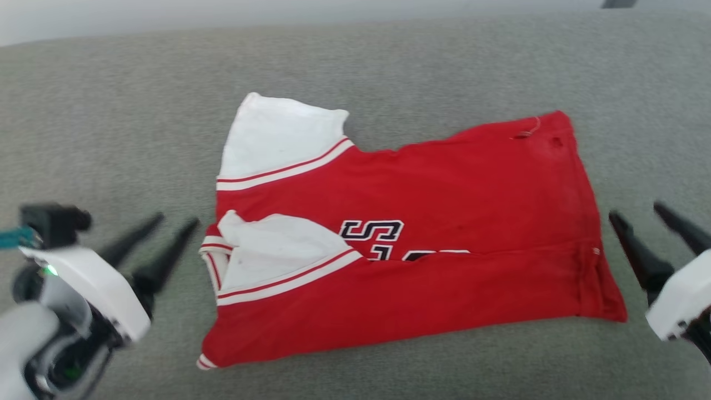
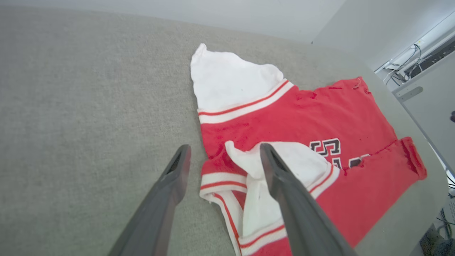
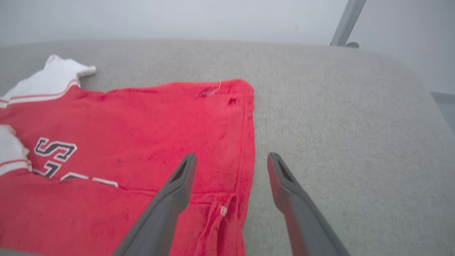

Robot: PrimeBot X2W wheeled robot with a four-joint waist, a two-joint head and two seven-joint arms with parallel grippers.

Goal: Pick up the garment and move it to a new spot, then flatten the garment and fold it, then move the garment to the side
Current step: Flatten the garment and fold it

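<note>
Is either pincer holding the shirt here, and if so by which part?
Nothing is held. The left pincer and right pincer both stand open, one at each end of the shirt, which lies on the grey surface.

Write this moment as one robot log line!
garment: folded, flat on grey surface | left gripper: open, beside garment | right gripper: open, beside garment

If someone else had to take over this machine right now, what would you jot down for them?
Left gripper: open, empty, beside the sleeve end of the garment.
Right gripper: open, empty, beside the hem end.
The garment lies spread on the grey surface, its near edge folded up over the lower part of the letters.
Done, by the look of it: flattened, one fold made.
Left: probably more folding, then moving it to the side.
</note>
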